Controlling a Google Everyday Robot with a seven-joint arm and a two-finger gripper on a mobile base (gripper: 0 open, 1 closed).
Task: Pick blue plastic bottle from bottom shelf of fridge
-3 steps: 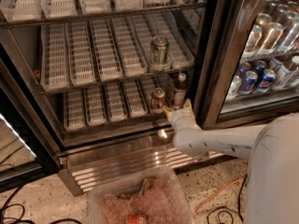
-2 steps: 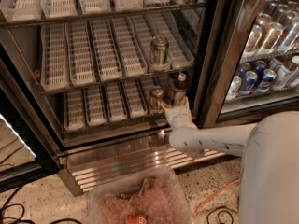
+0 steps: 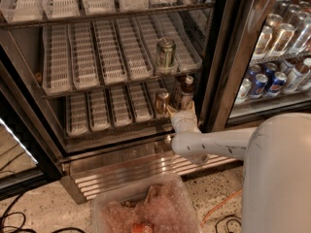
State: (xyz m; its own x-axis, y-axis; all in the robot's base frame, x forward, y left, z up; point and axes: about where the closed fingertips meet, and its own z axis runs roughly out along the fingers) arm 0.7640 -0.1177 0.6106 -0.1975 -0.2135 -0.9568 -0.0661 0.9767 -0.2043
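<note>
The blue plastic bottle [image 3: 186, 90], with a white cap and dark contents, stands at the right end of the bottom shelf [image 3: 104, 111] of the fridge [image 3: 29, 76]. A copper-topped can [image 3: 162, 102] stands just to its left. My gripper [image 3: 181, 109] is at the shelf's front edge, right below the bottle, pointing into the fridge. Its fingers are open, one fingertip [image 3: 170, 109] between the can and the bottle's base. The bottle's bottom is hidden behind the gripper. The white arm [image 3: 218, 143] comes in from the right.
Another can [image 3: 166, 55] stands on the rack above. The black door post [image 3: 228, 57] is close on the right, and past it is a neighbouring cooler with blue cans [image 3: 265, 81]. A clear plastic bin [image 3: 146, 205] sits on the floor before the ribbed steel base [image 3: 131, 165].
The gripper has edged slightly forward toward the bottle's base. The bottle has not moved, but the can has shifted slightly left.
</note>
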